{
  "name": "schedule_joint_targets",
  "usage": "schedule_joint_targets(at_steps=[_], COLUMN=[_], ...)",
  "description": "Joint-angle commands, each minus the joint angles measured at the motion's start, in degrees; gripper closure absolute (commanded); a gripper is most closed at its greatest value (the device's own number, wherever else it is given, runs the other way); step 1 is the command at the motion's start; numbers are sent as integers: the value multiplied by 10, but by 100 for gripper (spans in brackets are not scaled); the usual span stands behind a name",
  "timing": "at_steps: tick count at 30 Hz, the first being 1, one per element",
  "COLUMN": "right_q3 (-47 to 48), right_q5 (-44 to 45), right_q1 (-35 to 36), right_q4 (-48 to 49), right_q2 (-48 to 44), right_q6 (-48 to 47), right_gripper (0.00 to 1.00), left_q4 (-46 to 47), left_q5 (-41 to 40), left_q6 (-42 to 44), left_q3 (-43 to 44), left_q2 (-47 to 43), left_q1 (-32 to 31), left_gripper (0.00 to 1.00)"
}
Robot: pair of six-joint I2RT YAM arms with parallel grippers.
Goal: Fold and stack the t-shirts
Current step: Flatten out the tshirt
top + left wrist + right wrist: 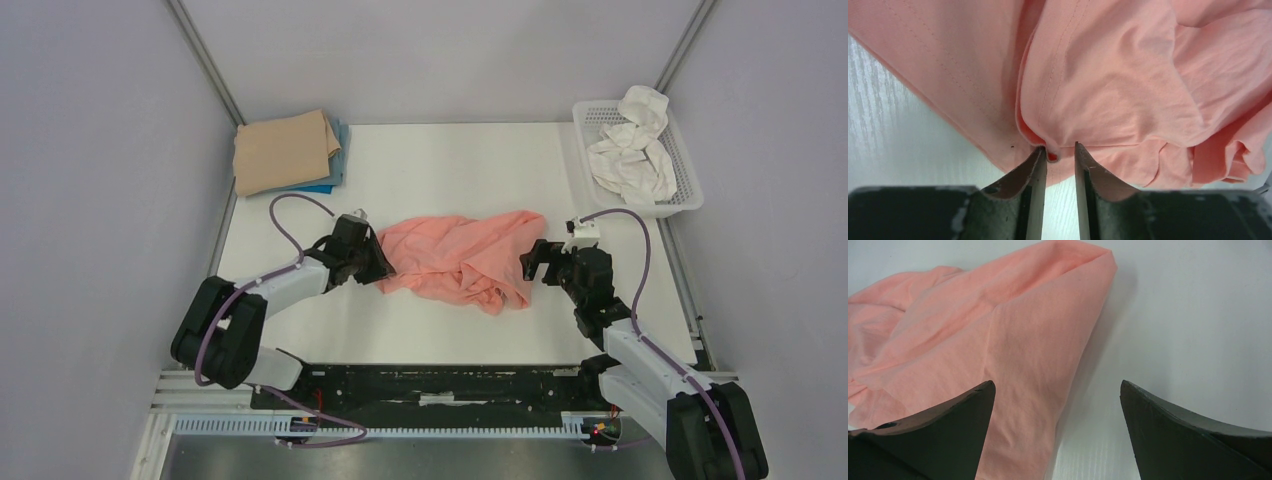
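Bright, even, diffuse light, one soft grey shadow on the white tabletop (1198, 315) beside the crumpled salmon-pink cloth t-shirt (1013, 365).

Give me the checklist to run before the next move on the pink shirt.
1. Grip of the left gripper on cloth: not ok. A hem fold of the salmon-pink shirt sits at its tips, but a gap shows between the jaws.
2. Opening of the right gripper: ok, wide open.
3. Placement of the right gripper: ok. It is half over the shirt's edge and half over bare table.
4. Shirt lying flat: not ok, crumpled.
5. Stack out of the way: ok. The tan shirt lies folded on the blue shirt at the far left corner.
6. Which shirt part each gripper faces: cannot tell.
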Motion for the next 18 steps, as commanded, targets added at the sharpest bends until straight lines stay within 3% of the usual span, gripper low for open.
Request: schedule_joint_targets(at_steps=[1, 2, 3, 4, 8, 11, 18], right_q3=[6, 5, 5, 5, 10, 26, 76], right_q5=[8, 9, 8, 5, -32, -11, 178], right_q1=[2, 2, 2, 2, 13, 61, 210], right_q4=[4, 3, 2, 1, -2, -28, -151], right_q2=[-10, -12, -14, -16, -27, -33, -21], right_q6=[-5, -5, -6, -8, -40, -69, -47], right_gripper=[2, 2, 2, 2, 2, 2, 2], left_q4=[13, 4, -2, -5, 29, 43, 48], left_q5=[-15, -26, -35, -39, -34, -37, -84], left_q6=[22, 23, 24, 23, 20, 22, 23], left_q3=[33, 38, 41, 41, 11, -13, -61], left_q2=[28, 31, 30, 27, -22, -74, -192], left_q1=[-2, -2, -3, -2, -2, -2, -2], left_gripper=[72, 79, 94, 98, 98, 98, 98])
